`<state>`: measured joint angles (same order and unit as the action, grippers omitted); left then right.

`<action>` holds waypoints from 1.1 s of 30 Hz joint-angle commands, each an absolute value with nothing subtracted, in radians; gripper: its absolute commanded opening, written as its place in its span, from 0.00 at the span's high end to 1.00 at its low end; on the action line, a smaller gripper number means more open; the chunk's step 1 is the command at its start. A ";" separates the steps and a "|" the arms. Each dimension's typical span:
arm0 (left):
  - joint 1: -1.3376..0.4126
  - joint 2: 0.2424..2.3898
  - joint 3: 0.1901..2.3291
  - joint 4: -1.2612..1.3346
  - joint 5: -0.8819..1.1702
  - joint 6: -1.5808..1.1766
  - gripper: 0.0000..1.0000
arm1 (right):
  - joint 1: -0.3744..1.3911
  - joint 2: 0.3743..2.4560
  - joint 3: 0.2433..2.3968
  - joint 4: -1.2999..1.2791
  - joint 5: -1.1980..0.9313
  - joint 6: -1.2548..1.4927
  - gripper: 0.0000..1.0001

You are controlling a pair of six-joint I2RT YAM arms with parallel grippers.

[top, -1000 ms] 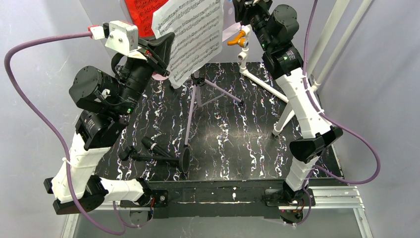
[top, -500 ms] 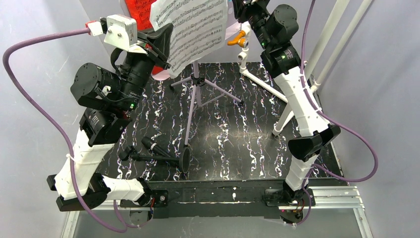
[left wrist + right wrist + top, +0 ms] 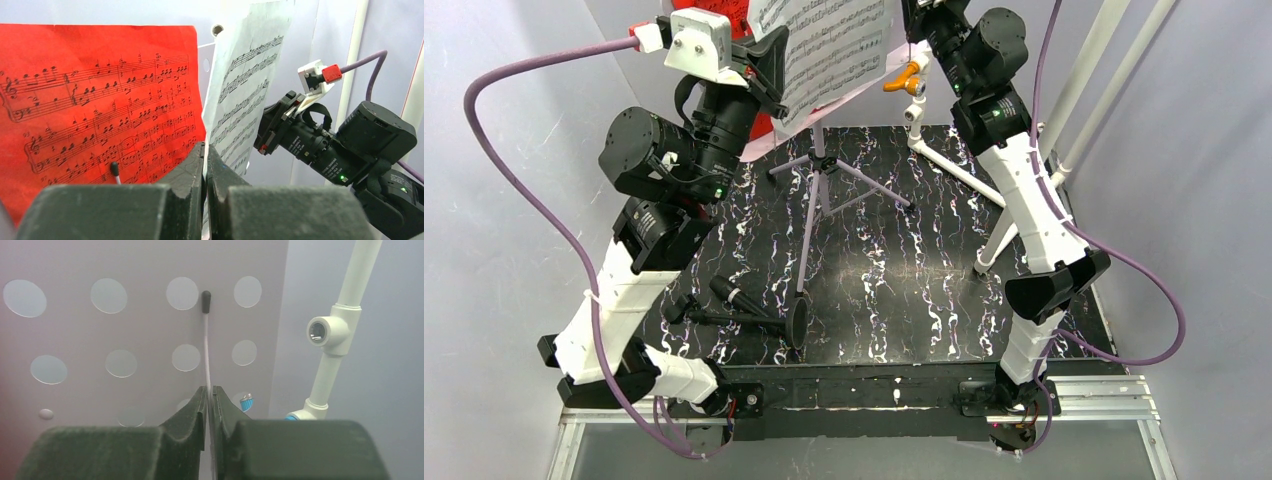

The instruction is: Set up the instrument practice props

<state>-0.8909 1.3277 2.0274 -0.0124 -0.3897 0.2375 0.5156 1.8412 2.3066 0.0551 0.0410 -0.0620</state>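
Left wrist view: left gripper (image 3: 205,150), fingers pressed together on the side edge of a white sheet-music page (image 3: 245,95); red sheet-music page (image 3: 100,100) at frame left. Right wrist view: right gripper (image 3: 209,390), closed on a thin white black-tipped wire (image 3: 206,355) against the lilac perforated music stand (image 3: 145,330). Top view: black microphone beside round-based stand (image 3: 734,319), lying on the black marbled table (image 3: 904,280), lower left.

Even, soft light, faint shadows on the table (image 3: 894,270); wrist views blur the near jaws (dark, grainy).
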 commanded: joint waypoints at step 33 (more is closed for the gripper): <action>-0.887 1.673 2.359 0.239 -0.672 0.430 1.00 | 0.497 1.683 1.985 0.494 -0.059 -0.008 0.99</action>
<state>-0.8902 1.6634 2.3142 0.1516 -0.6415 0.3801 0.4950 1.7367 2.0113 0.3820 0.0017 -0.0273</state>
